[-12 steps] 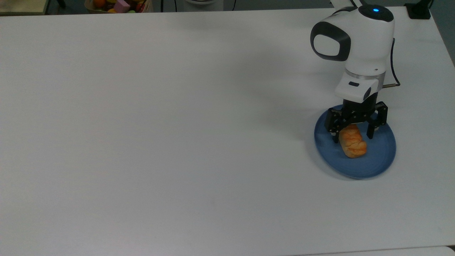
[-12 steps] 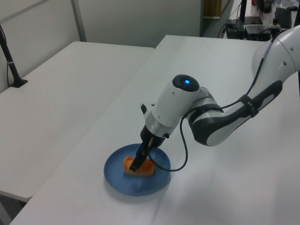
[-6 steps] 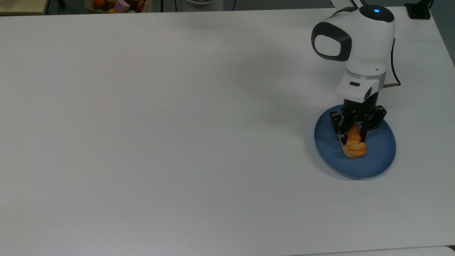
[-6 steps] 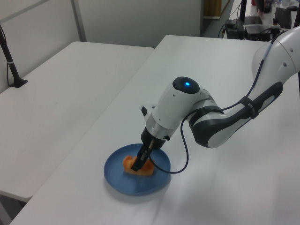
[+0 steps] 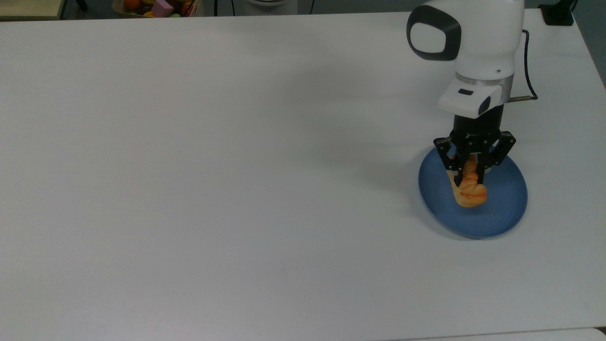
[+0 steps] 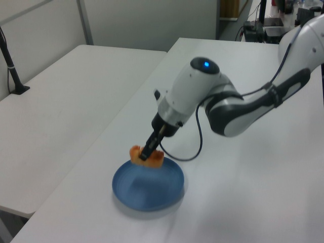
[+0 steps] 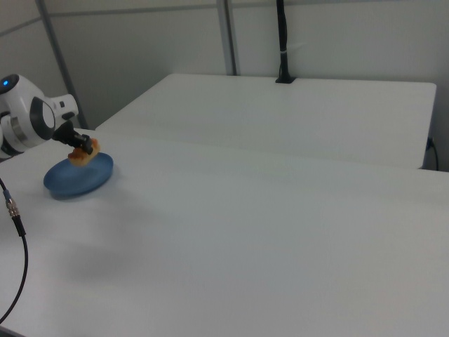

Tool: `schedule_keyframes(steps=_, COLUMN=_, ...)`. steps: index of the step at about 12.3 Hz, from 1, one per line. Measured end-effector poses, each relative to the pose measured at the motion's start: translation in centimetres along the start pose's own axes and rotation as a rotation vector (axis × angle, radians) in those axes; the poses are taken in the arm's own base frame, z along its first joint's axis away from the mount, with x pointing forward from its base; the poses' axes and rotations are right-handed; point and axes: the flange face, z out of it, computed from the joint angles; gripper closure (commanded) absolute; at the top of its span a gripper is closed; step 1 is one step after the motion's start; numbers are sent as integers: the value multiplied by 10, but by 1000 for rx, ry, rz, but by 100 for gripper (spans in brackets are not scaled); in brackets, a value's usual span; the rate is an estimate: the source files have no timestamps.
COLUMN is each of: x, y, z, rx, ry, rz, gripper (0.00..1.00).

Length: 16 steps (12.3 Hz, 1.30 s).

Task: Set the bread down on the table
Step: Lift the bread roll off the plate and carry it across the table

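My gripper (image 5: 468, 177) is shut on the bread (image 5: 469, 192), a small golden-orange ridged bun. The bun hangs above the round blue plate (image 5: 502, 213) at the top view's right. In the left view the bread (image 6: 150, 160) is lifted clear of the blue plate (image 6: 147, 188), held by my gripper (image 6: 145, 155). The right view has the bread (image 7: 81, 156) and my gripper (image 7: 87, 148) over the blue plate (image 7: 74, 179) at its far left. The white table (image 5: 213, 166) spreads wide to the top view's left of the plate.
A box of colourful toys (image 5: 158, 7) sits beyond the table's far edge in the top view. A black cable (image 6: 195, 147) loops from the arm near the plate. A second white table (image 6: 61, 106) stands alongside, with a black post (image 6: 10, 61) on it.
The gripper closed on the bread and then rose, lifting it off the plate. The arm's wrist has moved upward with it.
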Motion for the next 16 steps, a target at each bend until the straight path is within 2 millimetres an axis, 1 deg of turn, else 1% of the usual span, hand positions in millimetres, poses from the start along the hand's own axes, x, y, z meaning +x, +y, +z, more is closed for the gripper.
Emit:
schedule_keyframes(steps=2, x=23, y=23, z=-39, rx=-9, ry=1, rz=54, gripper=63)
schedule_keyframes(steps=3, x=33, y=37, z=-63, rx=-8, ry=-1, rz=80, gripper=63)
schedule_keyframes(steps=5, x=45, y=68, z=-108, rx=-3, ry=-20, rz=99, gripper=62)
schedule_keyframes(steps=6, x=50, y=87, z=-129, rx=1, ry=-40, rz=99, gripper=62)
schedule_keyframes(steps=8, x=56, y=133, z=-166, rx=20, ry=-98, rz=87, gripper=62)
schedule_keyframes(steps=10, x=55, y=185, z=-197, rx=31, ry=-175, rz=50, gripper=62)
schedule_keyframes(steps=13, x=56, y=241, z=-220, rx=36, ry=-232, rz=15, gripper=62)
schedule_keyframes(steps=14, x=57, y=273, z=-227, rx=44, ry=-245, rz=6, gripper=62)
schedule_keyframes(steps=15, x=58, y=291, z=-229, rx=50, ry=-250, rz=-3, gripper=62)
schedule_keyframes(steps=16, x=59, y=318, z=-229, rx=51, ry=-250, rz=-13, gripper=62)
